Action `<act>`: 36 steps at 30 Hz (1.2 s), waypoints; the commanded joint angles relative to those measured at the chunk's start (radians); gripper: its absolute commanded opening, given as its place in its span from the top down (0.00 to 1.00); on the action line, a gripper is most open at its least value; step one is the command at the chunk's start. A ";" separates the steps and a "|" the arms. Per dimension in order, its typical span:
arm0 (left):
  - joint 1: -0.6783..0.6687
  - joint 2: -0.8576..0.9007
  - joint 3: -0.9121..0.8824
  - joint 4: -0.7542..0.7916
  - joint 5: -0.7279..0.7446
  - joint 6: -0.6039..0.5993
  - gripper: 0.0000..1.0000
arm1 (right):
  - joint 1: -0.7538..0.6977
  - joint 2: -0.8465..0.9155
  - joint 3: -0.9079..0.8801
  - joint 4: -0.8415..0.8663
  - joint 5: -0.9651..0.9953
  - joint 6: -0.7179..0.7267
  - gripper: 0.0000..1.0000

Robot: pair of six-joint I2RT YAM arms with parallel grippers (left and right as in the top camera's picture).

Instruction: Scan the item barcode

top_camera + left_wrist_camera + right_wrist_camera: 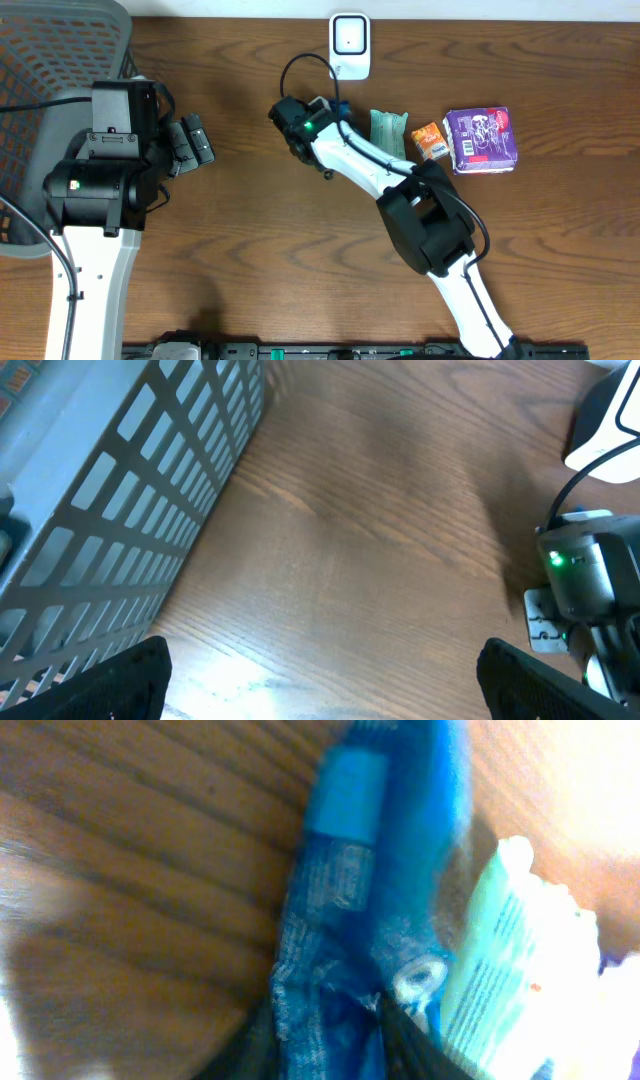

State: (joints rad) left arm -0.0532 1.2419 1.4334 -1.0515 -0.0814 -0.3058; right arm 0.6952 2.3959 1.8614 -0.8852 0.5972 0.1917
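Brown wood-grain table [230, 260], viewed from above; clock positions are taken with 12 at the far edge.

1. Right gripper [335, 1045]: jaws stand narrow, one on either side of the near end of the blue packet [350, 890]. The wrist view is blurred, so I cannot tell whether they have clamped it or only bracket it.
2. Blue packet, the item to scan: lies on the wood just at 6 o'clock of the scanner [350, 45]. Print shows on its face, but no barcode can be made out.
3. Pale green packet [510, 950]: at 3 o'clock of the blue one, just beside it and possibly touching.
4. Orange carton [430, 142] and purple packet [481, 139]: further along at 3 o'clock.
5. Scanner: white, upright, at 12 o'clock.
6. Left gripper [325, 685]: jaws wide, nothing between them, parked at 9 o'clock next to the grey basket [60, 60].

Handling note (a judgement): the step looks like securing the blue packet. The hold should be on an edge, clear of any barcode. The green neighbour should not be dragged along. The packet should then be lifted and its printed face tilted squarely toward the scanner window. A soft wrapper may crumple or slip.
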 commanded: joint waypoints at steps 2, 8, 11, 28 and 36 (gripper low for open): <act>0.003 0.004 0.011 -0.003 -0.009 0.013 0.02 | -0.025 0.064 -0.013 -0.009 -0.139 0.009 0.97; 0.003 0.004 0.011 -0.003 -0.009 0.013 0.02 | -0.064 0.063 0.051 -0.071 -0.405 0.010 0.99; 0.003 0.004 0.011 -0.003 -0.009 0.013 0.02 | -0.078 0.063 0.156 -0.143 -0.549 0.023 0.99; 0.003 0.004 0.011 -0.003 -0.009 0.013 0.02 | -0.269 0.068 0.327 -0.219 -1.482 0.032 0.99; 0.003 0.004 0.011 -0.003 -0.009 0.013 0.02 | -0.329 0.068 0.101 -0.171 -1.272 0.085 0.99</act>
State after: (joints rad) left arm -0.0532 1.2419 1.4334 -1.0512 -0.0814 -0.3058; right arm 0.3828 2.4622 1.9942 -1.0355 -0.7746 0.2436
